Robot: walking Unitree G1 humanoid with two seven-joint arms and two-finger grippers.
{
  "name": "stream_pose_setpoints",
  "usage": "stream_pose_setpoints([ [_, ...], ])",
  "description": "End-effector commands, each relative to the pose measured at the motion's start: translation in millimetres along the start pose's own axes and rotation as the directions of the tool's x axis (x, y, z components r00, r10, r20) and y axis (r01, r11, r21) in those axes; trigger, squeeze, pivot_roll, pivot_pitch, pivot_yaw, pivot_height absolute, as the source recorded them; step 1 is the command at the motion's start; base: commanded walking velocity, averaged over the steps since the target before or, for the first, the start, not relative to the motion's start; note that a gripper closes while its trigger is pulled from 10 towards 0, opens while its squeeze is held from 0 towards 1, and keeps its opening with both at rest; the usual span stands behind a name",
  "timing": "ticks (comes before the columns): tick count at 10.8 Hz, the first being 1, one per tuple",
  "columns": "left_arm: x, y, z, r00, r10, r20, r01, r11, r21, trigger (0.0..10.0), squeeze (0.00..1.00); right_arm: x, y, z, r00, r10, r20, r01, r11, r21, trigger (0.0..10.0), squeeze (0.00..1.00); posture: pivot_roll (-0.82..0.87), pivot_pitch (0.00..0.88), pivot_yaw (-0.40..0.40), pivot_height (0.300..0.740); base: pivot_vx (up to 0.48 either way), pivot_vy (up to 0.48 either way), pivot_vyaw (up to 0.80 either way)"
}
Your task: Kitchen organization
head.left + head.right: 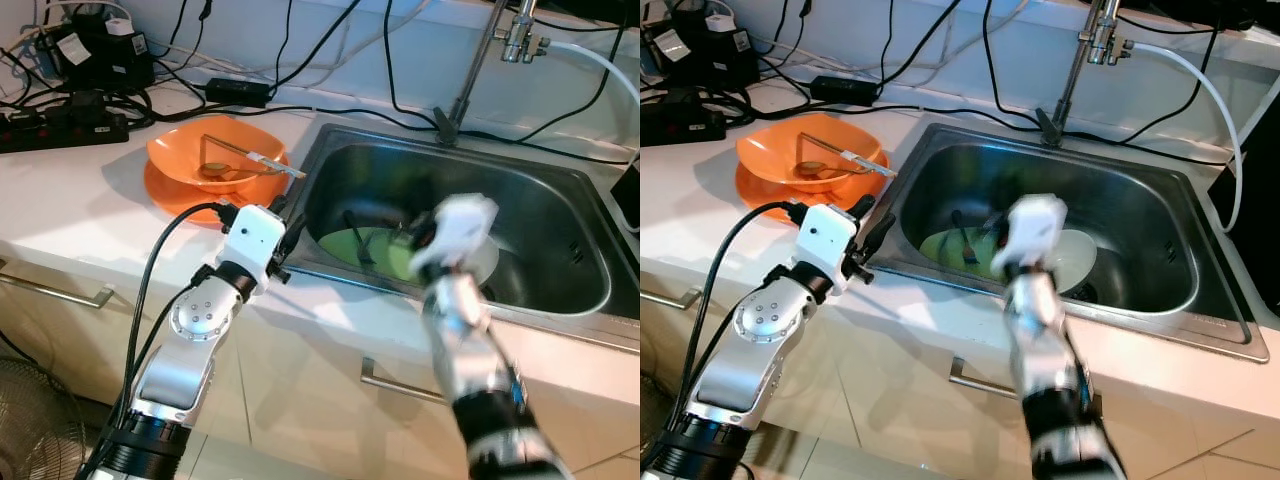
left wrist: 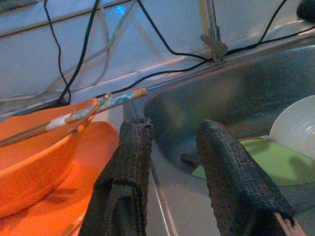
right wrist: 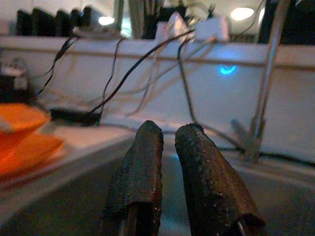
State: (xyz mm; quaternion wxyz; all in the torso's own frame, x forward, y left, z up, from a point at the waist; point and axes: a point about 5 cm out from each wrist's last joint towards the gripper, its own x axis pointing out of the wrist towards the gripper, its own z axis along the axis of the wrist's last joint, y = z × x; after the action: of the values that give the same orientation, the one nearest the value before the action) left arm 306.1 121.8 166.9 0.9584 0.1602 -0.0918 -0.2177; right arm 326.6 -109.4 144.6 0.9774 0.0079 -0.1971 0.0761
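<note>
Over the sink's (image 1: 560, 300) near rim, the left gripper (image 2: 172, 147) hovers with fingers spread; the right gripper (image 3: 167, 147) hangs above the basin, fingers nearly together and empty. Inside lie a green plate (image 1: 375, 250) and white bowl (image 2: 298, 125); 1 orange bowl (image 1: 215, 150) sits left on the counter.

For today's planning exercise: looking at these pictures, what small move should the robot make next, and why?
Probably lower the right gripper into the steel sink toward the white bowl on the green plate. It hovers over the basin with fingers nearly closed and empty, so it should open them first.
</note>
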Motion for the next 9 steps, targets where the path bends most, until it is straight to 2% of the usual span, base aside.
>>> stream_pose_setpoints([
  [1, -0.9, -5.1, -2, 1.0, -0.02, 0.001, 0.02, 1.0, 0.01, 10.0, 0.0, -2.0, -1.2, 4, 0.999, 0.032, 0.011, -0.031, 0.999, -0.023, 10.0, 0.0, 0.24, 0.0, -0.065, 0.74, 0.0, 0.0, 0.0],
  [2, -3.3, -6.0, -6, 1.0, -0.027, -0.012, 0.027, 0.999, 0.02, 10.0, 0.0, -7.9, -1.7, 3, 0.997, 0.081, -0.002, -0.081, 0.995, -0.052, 10.0, 0.0, 0.23, 0.0, -0.067, 0.74, 0.0, 0.0, 0.0],
  [4, -2.6, -6.7, -6, 0.999, -0.032, -0.014, 0.032, 0.999, 0.027, 10.0, 0.0, -8.2, -5.7, 4, 0.995, 0.098, -0.008, -0.099, 0.992, -0.082, 10.0, 0.0, 0.23, 0.006, -0.068, 0.74, 0.0, 0.0, 0.0],
  [5, -1.7, -6.4, -6, 1.0, -0.022, -0.01, 0.022, 0.997, 0.072, 10.0, 0.0, -7.2, -5.0, 4, 0.996, 0.091, -0.009, -0.092, 0.992, -0.081, 10.0, 0.0, 0.23, 0.014, -0.065, 0.74, 0.0, 0.0, 0.0],
  [6, -1.1, 0.3, -3, 1.0, 0.025, 0.001, -0.025, 0.985, 0.169, 10.0, 0.0, -8.0, -2.1, 2, 0.997, 0.079, -0.018, -0.08, 0.994, -0.068, 10.0, 0.0, 0.23, 0.021, -0.062, 0.74, 0.0, 0.0, 0.0],
  [7, 0.7, 8.9, 1, 0.998, 0.068, 0.003, -0.066, 0.958, 0.28, 10.0, 0.0, -9.0, 0.2, 0, 0.997, 0.078, -0.026, -0.08, 0.995, -0.06, 10.0, 0.0, 0.23, 0.026, -0.063, 0.74, 0.0, 0.0, 0.0],
  [9, 6.1, 26.1, 7, 0.994, 0.107, -0.001, -0.095, 0.886, 0.455, 10.0, 0.0, -8.9, 4.5, -1, 0.996, 0.077, -0.036, -0.078, 0.996, -0.045, 10.0, 0.0, 0.24, 0.028, -0.067, 0.74, 0.0, 0.0, 0.0],
])
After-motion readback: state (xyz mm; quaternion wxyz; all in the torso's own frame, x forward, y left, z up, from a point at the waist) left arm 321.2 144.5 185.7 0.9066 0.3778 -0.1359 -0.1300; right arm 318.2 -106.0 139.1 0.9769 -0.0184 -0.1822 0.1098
